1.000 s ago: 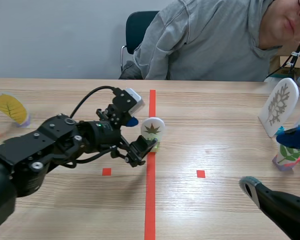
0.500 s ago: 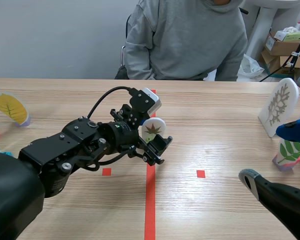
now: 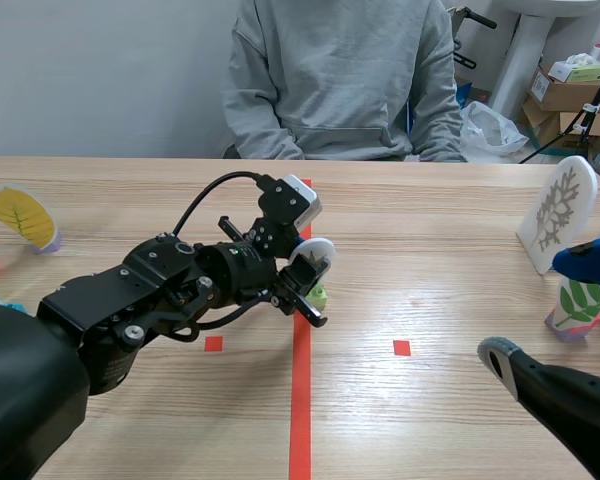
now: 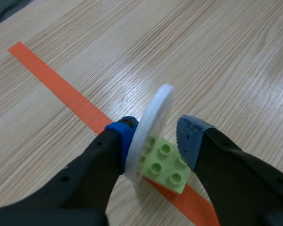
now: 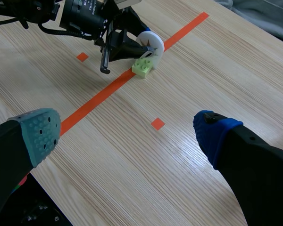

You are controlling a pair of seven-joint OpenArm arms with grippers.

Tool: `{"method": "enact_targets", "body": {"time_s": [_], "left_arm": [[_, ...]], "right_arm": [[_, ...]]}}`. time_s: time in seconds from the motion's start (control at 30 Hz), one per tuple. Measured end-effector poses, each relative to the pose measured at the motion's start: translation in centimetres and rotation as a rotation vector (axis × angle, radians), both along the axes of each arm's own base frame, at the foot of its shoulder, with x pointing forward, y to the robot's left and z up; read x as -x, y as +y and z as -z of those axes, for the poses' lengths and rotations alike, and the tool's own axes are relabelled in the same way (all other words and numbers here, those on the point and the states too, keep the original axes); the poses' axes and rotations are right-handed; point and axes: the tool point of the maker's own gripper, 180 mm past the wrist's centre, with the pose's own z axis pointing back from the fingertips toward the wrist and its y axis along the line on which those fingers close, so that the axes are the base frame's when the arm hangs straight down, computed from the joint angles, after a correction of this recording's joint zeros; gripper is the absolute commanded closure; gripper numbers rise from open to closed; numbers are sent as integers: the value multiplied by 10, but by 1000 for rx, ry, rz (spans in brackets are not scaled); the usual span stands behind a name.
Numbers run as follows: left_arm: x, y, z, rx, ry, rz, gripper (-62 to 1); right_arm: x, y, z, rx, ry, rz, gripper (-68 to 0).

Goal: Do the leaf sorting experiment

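Progress, as I judge it from my screens, is somewhere in the middle. A yellow leaf card (image 3: 20, 215) stands at the far left of the table. At the far right stand a white leaf card (image 3: 558, 210) and a green leaf card (image 3: 578, 298), so I take these three as already sorted, though I cannot confirm it.

What is left is the leaf card (image 3: 315, 252) at the centre. It is a white disc on a green brick (image 4: 166, 165) and stands on the orange tape line (image 3: 301, 410). In the left wrist view the disc is tilted, not upright.

The left gripper (image 3: 308, 285) is down at this card with a narrow opening, one finger on each side. One blue pad lies against the back of the disc; the other pad (image 4: 188, 134) is just beside the brick, and a small gap shows between it and the disc face. So I read the grip as not yet closed and the card as still resting on the table.

The right gripper (image 5: 125, 134) is spread wide and holds nothing. It hangs low on its own side, well apart from the centre card.

A person in a grey sweatshirt (image 3: 335, 75) sits across the table (hands not in view). The remaining step, I think, is to clamp the disc without tipping it further, then carry it to its side.
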Motion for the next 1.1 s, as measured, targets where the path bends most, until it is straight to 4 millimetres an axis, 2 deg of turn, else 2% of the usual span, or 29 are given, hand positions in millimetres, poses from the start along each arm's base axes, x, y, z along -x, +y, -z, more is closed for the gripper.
{"method": "enact_targets", "body": {"time_s": [0.3, 0.6, 0.7, 0.8, 0.93, 1.1], "left_arm": [[0, 0, -1, 5, -5, 1, -61], [-1, 2, -1, -8, 13, -12, -59], [0, 8, -7, -12, 13, -31, -59], [8, 20, -21, 14, -1, -62, -59], [29, 32, -42, 55, -34, -90, -59], [60, 58, -51, 164, 5, -188, -59]], "right_arm": [[0, 0, 0, 0, 0, 0, -573], [0, 0, 0, 0, 0, 0, -573], [0, 0, 0, 0, 0, 0, -573], [0, 0, 0, 0, 0, 0, -573], [0, 0, 0, 0, 0, 0, -573], [0, 0, 0, 0, 0, 0, -573]]}}
